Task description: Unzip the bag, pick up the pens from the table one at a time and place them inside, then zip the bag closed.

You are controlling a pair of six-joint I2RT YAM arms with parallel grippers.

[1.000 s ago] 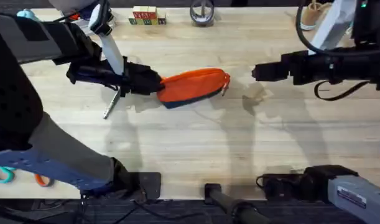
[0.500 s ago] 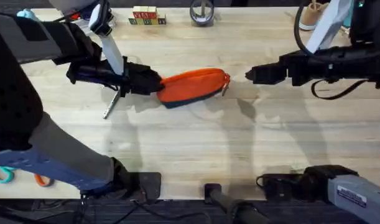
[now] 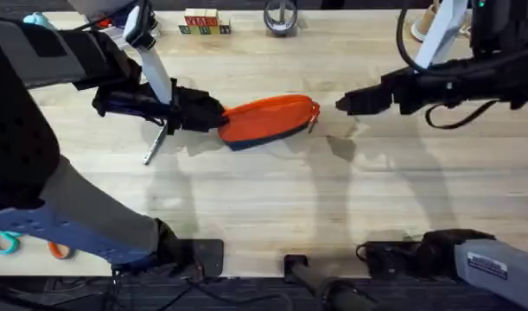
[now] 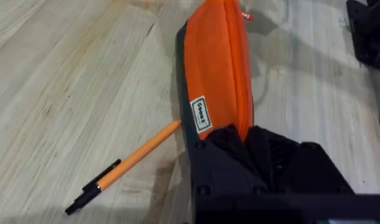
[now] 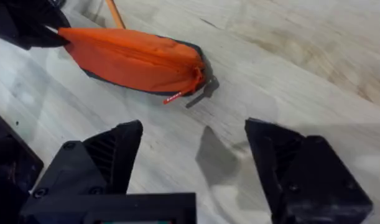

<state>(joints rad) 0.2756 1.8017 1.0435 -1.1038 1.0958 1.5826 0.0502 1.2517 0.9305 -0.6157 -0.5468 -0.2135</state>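
The orange bag lies on the table left of centre, its zipper closed along the top. My left gripper is shut on the bag's left end. An orange pen with a dark end lies on the table beside that end, and the overhead view shows it under the left arm. My right gripper hovers just right of the bag, open and empty. It faces the zipper pull and its red tag.
Lettered wooden blocks and a metal ring stand at the table's far edge. Teal- and orange-handled scissors lie at the near left. Bare wood spreads in front of the bag.
The right gripper has moved left, closer to the bag's zipper end. The left gripper, bag and pen have stayed where they were.
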